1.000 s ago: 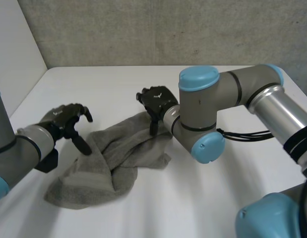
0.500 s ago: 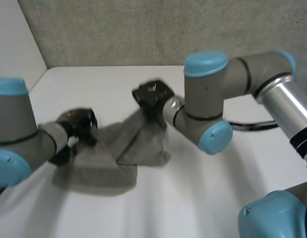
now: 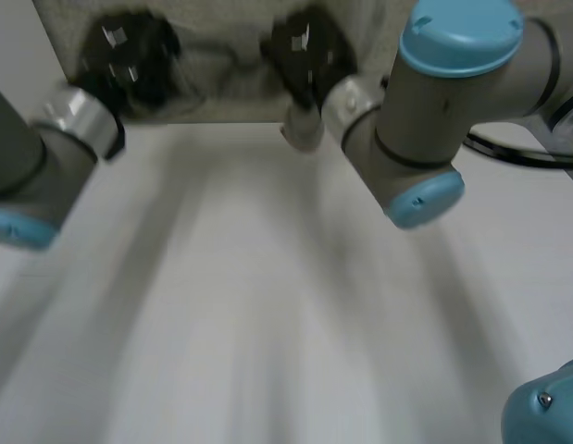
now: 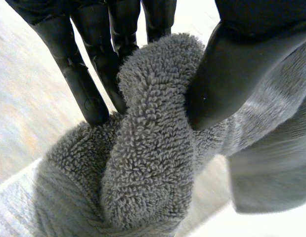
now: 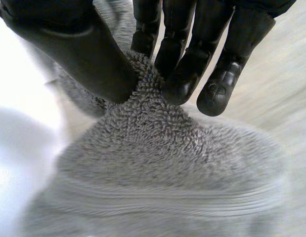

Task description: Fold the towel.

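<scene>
Hanging from two black hands, the grey towel [image 4: 148,148] is held up over the white table [image 3: 267,305]. A fat bunch of its loopy cloth is squeezed between the straight fingers [image 4: 88,89] and the thumb [image 4: 232,69] of the left hand [image 3: 129,55]. Another bunch is nipped between the thumb and bent fingertips of the right hand [image 3: 305,46], just above a flat woven stripe [image 5: 157,195] in the cloth. Both hands are seen high up by the far wall [image 3: 221,92], a little apart. Whether a corner or an edge is held cannot be told, as the cloth is bunched in each pinch.

The towel is judged to be soft, thick, floppy and quite light. No shape will be kept by it; it will droop from wherever it is held. It is fluffy, not slippery, so a firm pinch should be enough, and it cannot be broken. For a neat fold, it would best be held by two corners of one edge, so that it can be laid down flat.
</scene>
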Motion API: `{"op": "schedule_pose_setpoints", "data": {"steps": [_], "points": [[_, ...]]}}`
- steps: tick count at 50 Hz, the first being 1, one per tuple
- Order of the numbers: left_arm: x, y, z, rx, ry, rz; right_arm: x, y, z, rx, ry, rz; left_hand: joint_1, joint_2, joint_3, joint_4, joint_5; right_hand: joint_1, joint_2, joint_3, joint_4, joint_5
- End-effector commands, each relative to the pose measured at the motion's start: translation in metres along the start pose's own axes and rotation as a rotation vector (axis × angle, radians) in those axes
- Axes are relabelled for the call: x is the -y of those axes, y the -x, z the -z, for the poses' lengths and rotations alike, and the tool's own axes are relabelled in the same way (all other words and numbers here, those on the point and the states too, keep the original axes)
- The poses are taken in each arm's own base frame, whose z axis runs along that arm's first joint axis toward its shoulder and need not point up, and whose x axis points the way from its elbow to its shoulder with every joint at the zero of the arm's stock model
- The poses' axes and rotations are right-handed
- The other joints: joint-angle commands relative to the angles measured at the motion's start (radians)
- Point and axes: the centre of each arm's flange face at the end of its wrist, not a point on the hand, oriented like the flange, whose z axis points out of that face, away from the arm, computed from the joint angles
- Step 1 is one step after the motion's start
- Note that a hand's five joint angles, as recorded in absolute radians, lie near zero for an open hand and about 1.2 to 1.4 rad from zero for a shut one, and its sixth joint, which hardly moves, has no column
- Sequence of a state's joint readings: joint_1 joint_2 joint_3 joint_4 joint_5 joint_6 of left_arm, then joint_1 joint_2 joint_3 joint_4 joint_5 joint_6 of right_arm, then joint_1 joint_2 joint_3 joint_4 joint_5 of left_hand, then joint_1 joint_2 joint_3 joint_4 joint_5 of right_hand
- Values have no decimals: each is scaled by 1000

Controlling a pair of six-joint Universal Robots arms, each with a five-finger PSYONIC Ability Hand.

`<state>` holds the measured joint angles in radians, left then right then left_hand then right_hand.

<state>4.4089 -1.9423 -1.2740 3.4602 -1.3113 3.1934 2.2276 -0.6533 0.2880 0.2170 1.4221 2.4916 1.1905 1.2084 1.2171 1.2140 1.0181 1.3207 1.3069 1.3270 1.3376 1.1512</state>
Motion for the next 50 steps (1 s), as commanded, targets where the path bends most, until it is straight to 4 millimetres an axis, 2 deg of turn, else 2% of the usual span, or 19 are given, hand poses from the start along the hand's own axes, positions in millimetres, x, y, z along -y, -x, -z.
{"op": "schedule_pose_setpoints", "data": {"steps": [1,2,3,4,5,7,11,13,14,18,21,26,28,33,39,43,45,48,50], "points": [[-93,-29,67,-160,279,-65,-59,51,42,333,344,-85,-274,-292,-301,-298,-276,44,58,38,27,39],[-93,-29,67,-161,279,-66,-69,58,52,380,407,-101,-275,-293,-302,-299,-277,-264,-250,-270,-281,-269],[-105,-31,80,-174,321,-105,-79,65,62,426,462,-113,-354,-372,-380,-377,-356,-723,-709,-729,-740,-728],[-106,-31,80,-175,322,-106,-79,65,63,426,462,-114,-355,-373,-381,-378,-357,-728,-714,-734,-745,-733],[-115,-33,92,-185,363,-151,-85,70,71,461,500,-107,-413,-431,-439,-436,-415,-1097,-1083,-1103,-1114,-1102],[-121,-32,101,-193,397,-197,-88,73,80,486,526,-88,-498,-516,-524,-521,-500,-1146,-1132,-1152,-1163,-1151],[-128,-28,114,-201,443,-279,-86,68,90,504,544,-53,-700,-718,-727,-724,-702,-1146,-1132,-1152,-1163,-1151],[-119,-25,114,-196,436,-294,-74,50,91,469,518,-52,-786,-804,-813,-810,-788,-1146,-1132,-1152,-1163,-1151],[-110,-22,113,-184,428,-297,-74,50,91,468,518,-52,-827,-845,-853,-850,-829,-1146,-1132,-1152,-1163,-1151],[-91,-10,105,-150,405,-305,-51,29,85,388,449,-70,-912,-930,-939,-936,-914,-1146,-1132,-1152,-1163,-1151],[-69,1,87,-109,349,-273,-43,17,78,320,419,-124,-962,-980,-989,-986,-964,-1146,-1132,-1152,-1163,-1151],[-53,12,70,-50,307,-171,-43,5,66,237,393,-243,-965,-983,-992,-989,-967,-1146,-1132,-1152,-1163,-1151],[-52,15,67,-29,309,-131,-47,4,62,222,391,-273,-965,-983,-992,-989,-967,-1146,-1132,-1152,-1163,-1151],[-73,17,69,-1,409,-45,-75,8,34,166,368,-315,-965,-983,-992,-989,-967,-1146,-1132,-1152,-1163,-1151],[-99,8,93,-15,592,32,-104,20,8,138,321,-305,-954,-971,-980,-977,-956,-1146,-1132,-1152,-1163,-1151],[-109,2,105,-22,648,55,-127,21,2,125,326,-306,-951,-969,-977,-974,-953,-1146,-1132,-1152,-1163,-1151],[-117,0,114,-18,688,66,-144,31,3,151,345,-319,-953,-971,-980,-977,-956,-1136,-1122,-1142,-1153,-1141],[-125,-1,121,-6,721,73,-150,36,3,164,352,-324,-953,-971,-980,-977,-956,-1121,-1107,-1128,-1138,-1126],[-128,-2,122,-1,728,71,-166,47,5,186,376,-336,-953,-971,-980,-977,-956,-1086,-1072,-1092,-1103,-1091]]}}
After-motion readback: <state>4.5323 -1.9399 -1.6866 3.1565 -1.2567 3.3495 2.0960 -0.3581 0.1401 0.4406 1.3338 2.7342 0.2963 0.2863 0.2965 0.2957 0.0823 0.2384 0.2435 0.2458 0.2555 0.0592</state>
